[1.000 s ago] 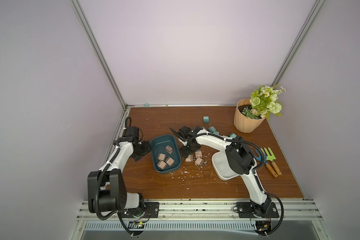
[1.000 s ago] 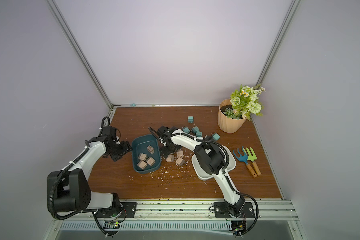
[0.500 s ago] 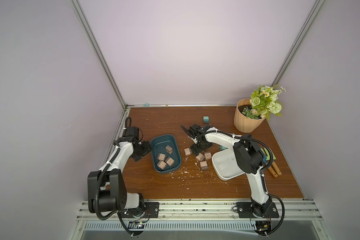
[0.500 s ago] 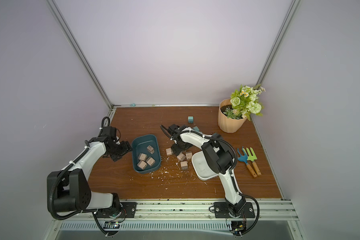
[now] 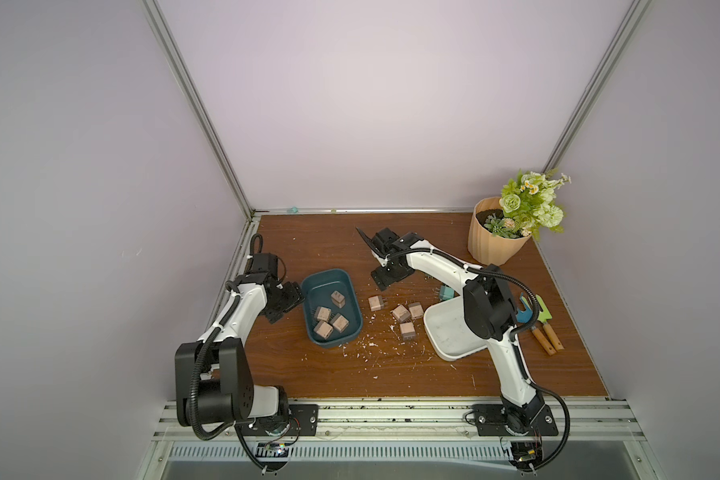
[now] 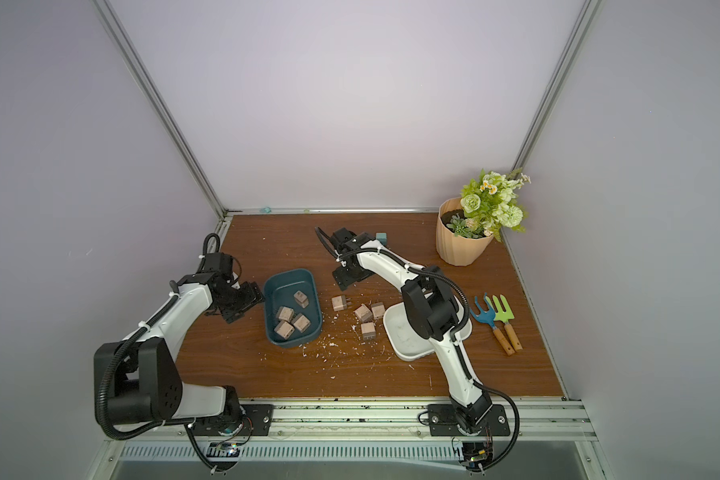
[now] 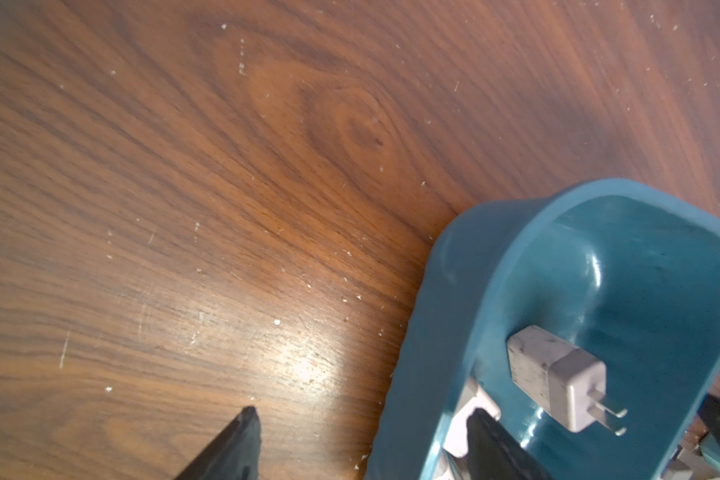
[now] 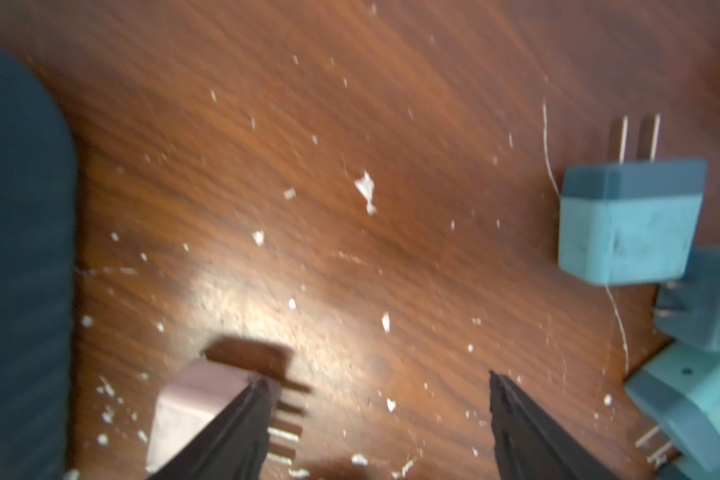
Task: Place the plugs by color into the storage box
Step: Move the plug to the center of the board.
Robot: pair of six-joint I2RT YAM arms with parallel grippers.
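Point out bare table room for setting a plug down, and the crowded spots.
Bare: the stretch between the back rail and the teal bin, and the strip between the white tray and the front rail. Crowded: between bin and tray, with tan plugs and white scraps.

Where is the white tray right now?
In both top views the white tray lies right of centre, between the loose tan plugs and the garden tools, partly under the right arm.

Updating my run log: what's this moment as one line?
left gripper: open, astride teal bin rim | right gripper: open, empty | binned tan plugs: four | loose tan plugs: four, on table | teal plugs: unsorted | white tray: no plugs seen
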